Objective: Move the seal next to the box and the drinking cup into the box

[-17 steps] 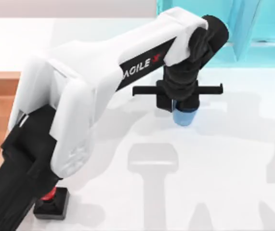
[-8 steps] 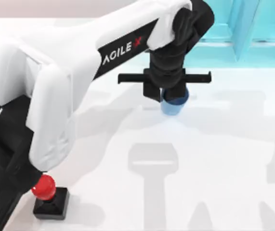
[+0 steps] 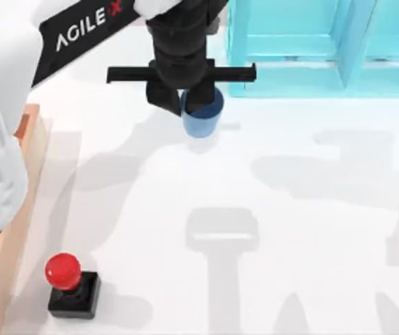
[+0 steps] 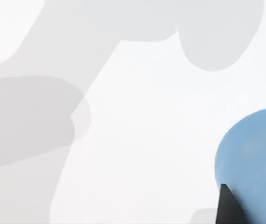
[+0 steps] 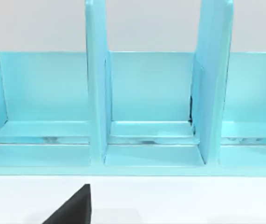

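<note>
The drinking cup (image 3: 203,120) is a plain blue cup hanging above the white table near the back, just left of the cyan cabinet. My left gripper (image 3: 189,105) is shut on its rim from above. In the left wrist view the drinking cup (image 4: 254,158) sits beside one black fingertip (image 4: 228,209), with bare table below. The seal (image 3: 66,273), a red knob on a black square base, stands at the front left, close to the box wall. The box (image 3: 10,244) shows as a light-brown wooden wall along the left edge. A black fingertip (image 5: 74,209) of my right gripper faces the cabinet.
The cyan-blue shelf cabinet (image 3: 311,49) stands along the back right, its open compartments (image 5: 151,93) facing the table. My left arm's white links (image 3: 3,139) hang over the box side. Grey shadows lie across the middle of the table.
My left arm has carried the cup up and toward the back left. The arm has swung clear of the seal, and the box wall has come into view.
</note>
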{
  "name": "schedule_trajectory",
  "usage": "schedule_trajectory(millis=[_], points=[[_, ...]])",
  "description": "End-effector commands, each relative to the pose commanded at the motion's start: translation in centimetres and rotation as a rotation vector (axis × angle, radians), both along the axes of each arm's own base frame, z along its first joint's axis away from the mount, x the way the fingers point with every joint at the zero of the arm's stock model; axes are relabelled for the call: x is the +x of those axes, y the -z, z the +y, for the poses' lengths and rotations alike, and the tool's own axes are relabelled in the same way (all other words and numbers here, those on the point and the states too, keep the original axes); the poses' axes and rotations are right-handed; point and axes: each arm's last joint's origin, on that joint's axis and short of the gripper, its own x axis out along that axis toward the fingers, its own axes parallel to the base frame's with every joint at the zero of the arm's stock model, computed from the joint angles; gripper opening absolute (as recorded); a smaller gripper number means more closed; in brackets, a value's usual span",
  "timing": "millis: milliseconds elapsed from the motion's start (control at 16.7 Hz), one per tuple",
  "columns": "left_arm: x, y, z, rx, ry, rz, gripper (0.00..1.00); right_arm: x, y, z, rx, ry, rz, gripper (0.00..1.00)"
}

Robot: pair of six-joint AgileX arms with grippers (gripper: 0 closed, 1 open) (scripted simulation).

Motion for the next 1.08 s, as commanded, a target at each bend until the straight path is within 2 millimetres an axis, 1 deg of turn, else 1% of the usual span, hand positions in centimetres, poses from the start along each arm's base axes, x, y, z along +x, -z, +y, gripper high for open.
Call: schedule_trajectory(millis=[240,300,420,480,540,660,780,840,960,1080], points=[[-0.1,0.0,-0.2,0.0,0.005,-0.005,0.0,0.0,0.0,0.0,0.0,0.0,0.0,1.0],[0.0,-0.5,0.1,0.0,0.01,-0.017,0.0,0.0,0.0,0.0,0.0,0.0,0.0,1.0],[0.0,-2.3,1.5,0.001,0.022,-0.063,0.0,0.0,0.0,0.0,0.0,0.0,0.0,1.0],[0.1,-3.4,2.8,0.006,0.026,-0.091,0.0,0.0,0.0,0.0,0.0,0.0,0.0,1.0],[0.1,-4.6,4.4,0.016,0.029,-0.118,0.0,0.0,0.0,0.0,0.0,0.0,0.0,1.0],[0.0,-6.7,8.9,0.049,0.025,-0.162,0.0,0.0,0.0,0.0,0.0,0.0,0.0,1.0],[-0.7,-8.4,14.6,0.095,0.01,-0.183,0.0,0.0,0.0,0.0,0.0,0.0,0.0,1.0],[-1.4,-9.0,17.6,0.12,0.0,-0.183,0.0,0.0,0.0,0.0,0.0,0.0,0.0,1.0],[-3.4,-9.4,23.5,0.164,-0.016,-0.156,0.0,0.0,0.0,0.0,0.0,0.0,0.0,1.0],[-6.0,-8.6,28.6,0.184,-0.022,-0.093,0.0,0.0,0.0,0.0,0.0,0.0,0.0,1.0]])
